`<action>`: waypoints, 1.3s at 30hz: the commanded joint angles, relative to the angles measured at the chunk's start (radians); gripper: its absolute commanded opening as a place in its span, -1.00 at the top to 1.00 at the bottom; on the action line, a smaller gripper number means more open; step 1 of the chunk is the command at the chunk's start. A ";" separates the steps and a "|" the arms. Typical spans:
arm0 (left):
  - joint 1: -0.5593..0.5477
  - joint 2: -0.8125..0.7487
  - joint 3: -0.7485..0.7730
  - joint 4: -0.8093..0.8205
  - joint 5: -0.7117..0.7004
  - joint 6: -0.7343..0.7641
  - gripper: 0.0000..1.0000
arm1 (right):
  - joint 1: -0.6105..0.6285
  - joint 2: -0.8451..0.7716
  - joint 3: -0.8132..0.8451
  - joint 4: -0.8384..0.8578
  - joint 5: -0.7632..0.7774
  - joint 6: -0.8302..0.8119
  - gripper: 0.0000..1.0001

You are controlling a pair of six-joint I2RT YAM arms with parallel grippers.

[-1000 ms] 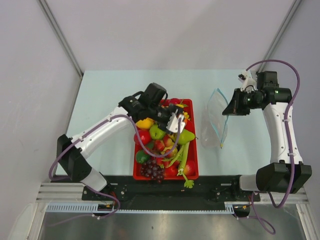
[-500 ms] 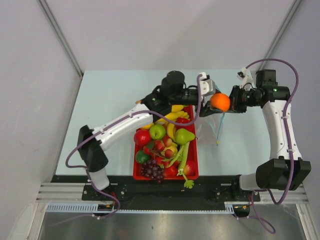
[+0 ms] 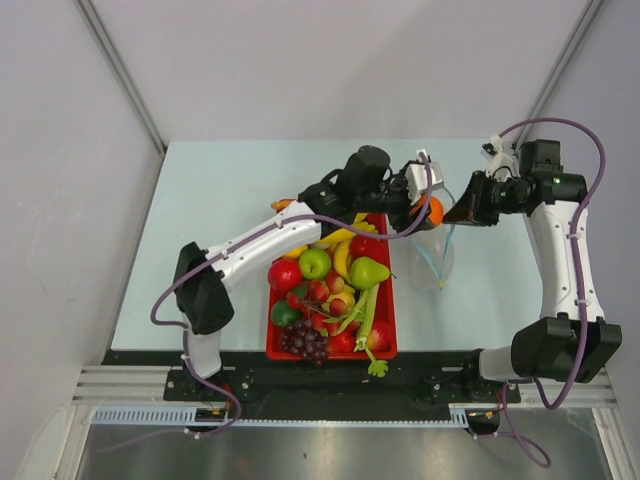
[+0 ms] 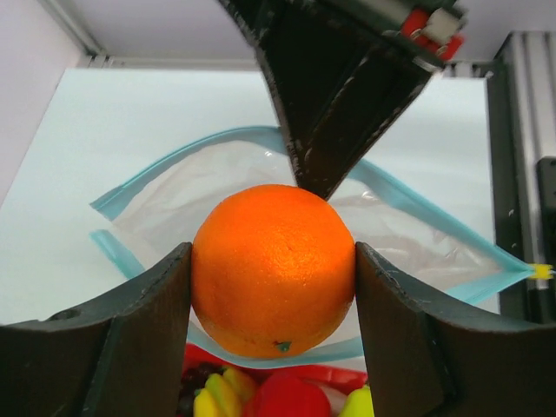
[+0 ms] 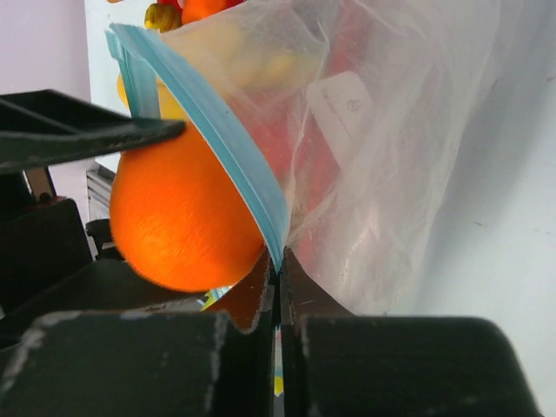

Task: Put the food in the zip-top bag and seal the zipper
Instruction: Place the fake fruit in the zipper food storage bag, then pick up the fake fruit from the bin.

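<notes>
We see the left gripper (image 4: 272, 265) pinching a round orange (image 4: 274, 252) with finely pebbled skin between its two curved, matte black fingers. It holds the orange right at the open mouth of the bag (image 3: 432, 258). The right gripper (image 5: 279, 300) has its flat dark fingers pressed together on the thin blue zipper strip (image 5: 217, 130), holding up one lip of the clear, crinkly film. The bag stands on the pale table (image 3: 220, 200), just right of the red rectangular tray (image 3: 272, 345). In the tray lie a glossy green apple (image 3: 315, 263), a pear (image 3: 370, 272), curved yellow bananas (image 3: 343, 255) and knobbly purple grapes (image 3: 305, 340).
</notes>
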 commanded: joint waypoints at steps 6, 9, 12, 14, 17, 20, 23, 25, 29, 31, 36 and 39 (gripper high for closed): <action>0.015 0.009 0.177 -0.206 0.055 0.008 -0.99 | -0.031 -0.011 0.040 0.005 -0.082 0.000 1.00; 0.037 -0.063 0.133 -0.176 0.144 -0.026 -0.99 | -0.050 -0.004 0.038 0.002 -0.097 0.000 1.00; 0.061 -0.144 0.041 -0.200 0.212 0.021 -0.99 | -0.058 -0.001 0.039 -0.003 -0.103 -0.003 1.00; 0.072 -0.166 0.007 -0.234 0.229 0.088 -0.99 | -0.059 0.001 0.040 -0.004 -0.103 -0.003 1.00; 0.086 -0.186 -0.053 -0.346 0.235 0.266 -0.92 | -0.059 0.006 0.040 -0.003 -0.101 0.003 1.00; 0.086 -0.197 -0.149 -0.407 0.183 0.386 -0.89 | -0.059 0.007 0.038 0.002 -0.097 0.009 1.00; 0.081 -0.194 -0.203 -0.441 0.151 0.451 -0.88 | -0.059 0.006 0.035 0.006 -0.092 0.017 1.00; 0.064 -0.198 -0.239 -0.421 0.114 0.466 -0.88 | -0.061 0.004 0.032 0.008 -0.086 0.017 1.00; 0.025 -0.191 -0.295 -0.423 0.043 0.509 -0.99 | -0.059 -0.001 0.025 0.008 -0.075 0.017 1.00; 0.009 -0.187 -0.311 -0.421 0.014 0.529 -0.99 | -0.061 -0.002 0.023 0.008 -0.071 0.017 1.00; -0.009 -0.177 -0.360 -0.395 -0.006 0.543 -0.93 | -0.059 -0.008 0.014 0.003 -0.063 0.012 1.00; -0.017 -0.169 -0.377 -0.403 -0.020 0.553 -0.84 | -0.059 -0.011 0.009 0.003 -0.060 0.011 1.00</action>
